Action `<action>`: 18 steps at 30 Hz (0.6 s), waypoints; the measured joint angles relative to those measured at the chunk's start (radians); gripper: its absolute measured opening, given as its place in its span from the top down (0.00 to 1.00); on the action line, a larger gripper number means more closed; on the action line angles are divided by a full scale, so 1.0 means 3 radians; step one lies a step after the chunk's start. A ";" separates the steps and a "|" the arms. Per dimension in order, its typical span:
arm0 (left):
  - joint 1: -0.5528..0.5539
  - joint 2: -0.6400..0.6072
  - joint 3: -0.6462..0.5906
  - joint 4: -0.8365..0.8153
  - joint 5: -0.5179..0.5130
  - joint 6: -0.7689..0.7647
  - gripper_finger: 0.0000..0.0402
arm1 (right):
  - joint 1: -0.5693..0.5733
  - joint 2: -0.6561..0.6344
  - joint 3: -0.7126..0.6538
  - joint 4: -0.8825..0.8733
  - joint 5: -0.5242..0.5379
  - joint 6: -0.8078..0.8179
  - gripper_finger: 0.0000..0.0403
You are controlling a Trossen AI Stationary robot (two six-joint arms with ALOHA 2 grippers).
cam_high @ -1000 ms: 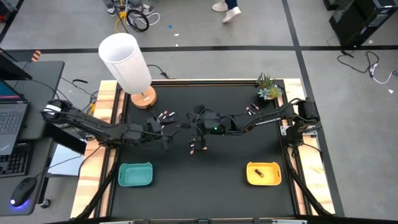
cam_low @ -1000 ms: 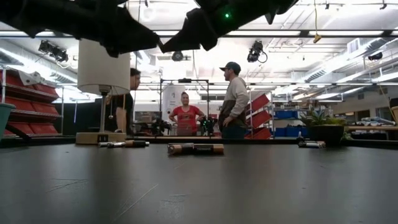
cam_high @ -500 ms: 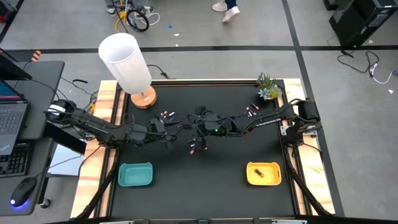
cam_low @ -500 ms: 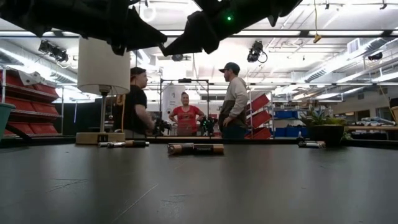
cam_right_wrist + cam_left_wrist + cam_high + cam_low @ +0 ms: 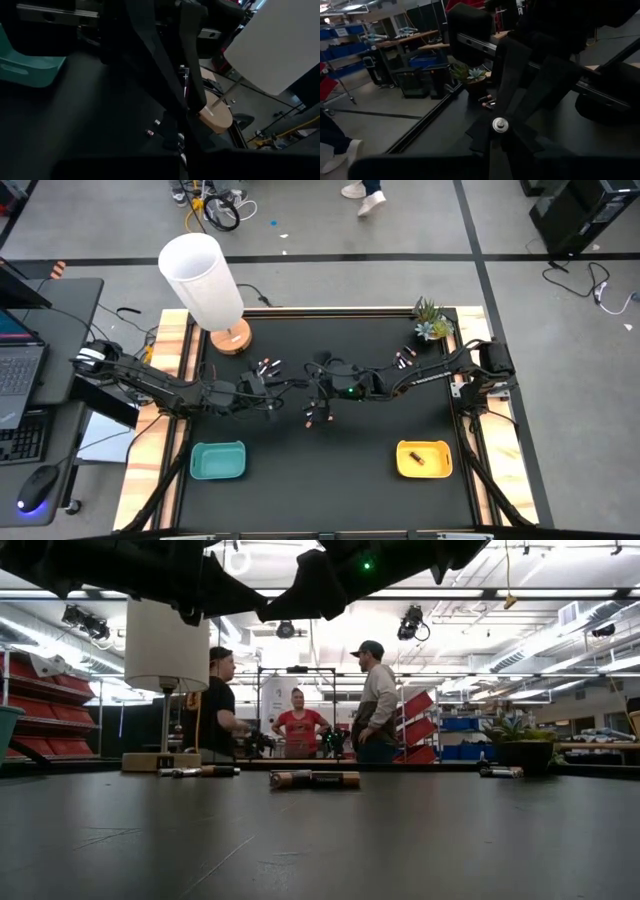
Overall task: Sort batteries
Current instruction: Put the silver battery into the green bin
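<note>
Bench (image 5: 330, 470) black. Lamp (image 5: 205, 285) at 11 o'clock, plant (image 5: 432, 320) at 1, teal tray (image 5: 218, 461) at 7, yellow tray (image 5: 424, 459) at 5, one battery inside.

Left gripper (image 5: 274, 397) near centre, 9 o'clock side; cannot tell jaw state or hold.

Right gripper (image 5: 322, 383) just beside it, fingers together, apparently holding nothing.

Batteries (image 5: 266, 367) loose near centre, more near plant.

Judgement: light, rigid, smooth, prone to roll; pinch across mid-barrel.

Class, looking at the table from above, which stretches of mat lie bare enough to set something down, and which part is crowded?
Bare: the mat between the teal tray and yellow tray, and right of the lamp. Crowded: the middle, with both grippers and scattered batteries.
</note>
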 joint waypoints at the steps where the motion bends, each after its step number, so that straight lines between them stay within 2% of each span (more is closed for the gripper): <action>1: 0.0000 0.0000 0.0000 0.0014 0.0005 0.0010 0.88 | 0.0000 0.0000 0.0000 0.0002 -0.0001 0.0036 0.99; 4: 0.0000 0.0001 0.0000 0.0020 0.0035 0.0010 0.88 | 0.0001 0.0000 0.0000 -0.0040 -0.0028 0.0126 0.92; 10: 0.0001 0.0004 -0.0003 -0.0007 0.0038 -0.0001 0.88 | -0.0005 0.0000 0.0000 -0.0156 -0.0037 0.0350 0.67; 13: -0.0015 -0.0069 0.0002 -0.0176 0.0038 -0.0025 0.88 | -0.0006 0.0000 0.0000 -0.0312 0.0083 0.0446 0.57; 15: -0.0039 -0.0219 0.0103 -0.0711 0.0075 -0.0156 0.88 | -0.0006 0.0000 0.0000 -0.0471 0.0206 0.0543 0.53; 18: -0.0051 -0.0499 0.0442 -0.2016 0.0341 -0.0568 0.88 | -0.0005 0.0000 -0.0022 -0.0769 0.0354 0.0787 0.51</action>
